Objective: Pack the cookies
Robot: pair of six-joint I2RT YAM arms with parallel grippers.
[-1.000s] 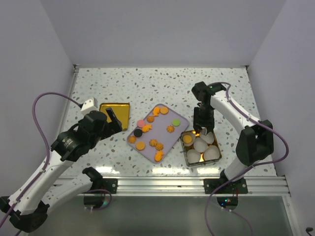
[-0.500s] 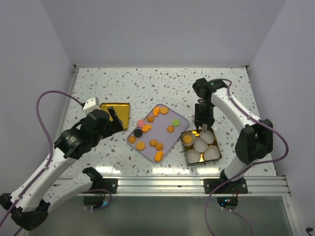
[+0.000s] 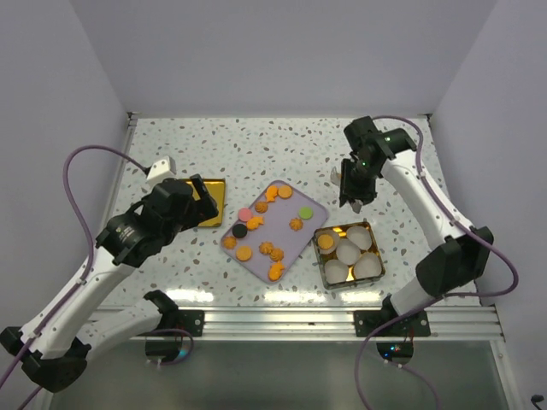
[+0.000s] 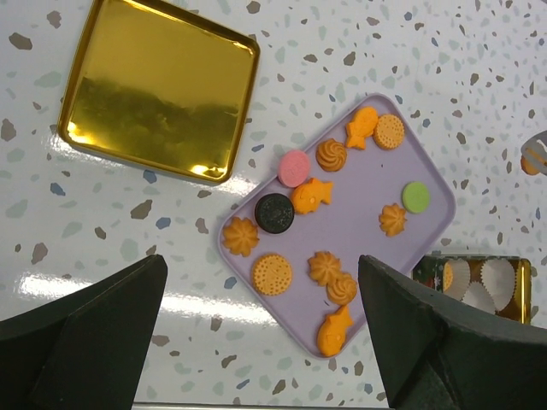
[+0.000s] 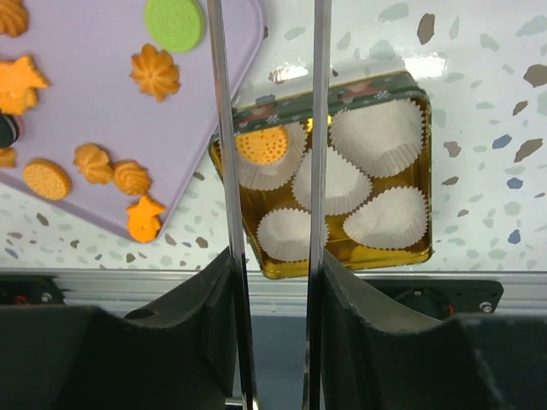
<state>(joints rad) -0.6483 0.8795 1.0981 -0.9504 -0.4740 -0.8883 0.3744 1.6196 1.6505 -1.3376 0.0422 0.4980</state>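
My left gripper (image 4: 261, 260) hangs spread wide beside the cookies (image 4: 308, 195) on the lilac tray (image 4: 367, 184). The right gripper (image 5: 269, 102) pinches something. Closing off-centre could flick neighbouring cookies off.

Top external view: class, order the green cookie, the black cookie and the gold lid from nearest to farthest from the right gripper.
1. green cookie, tray's right end.
2. black cookie, tray's left side.
3. gold lid, far left.
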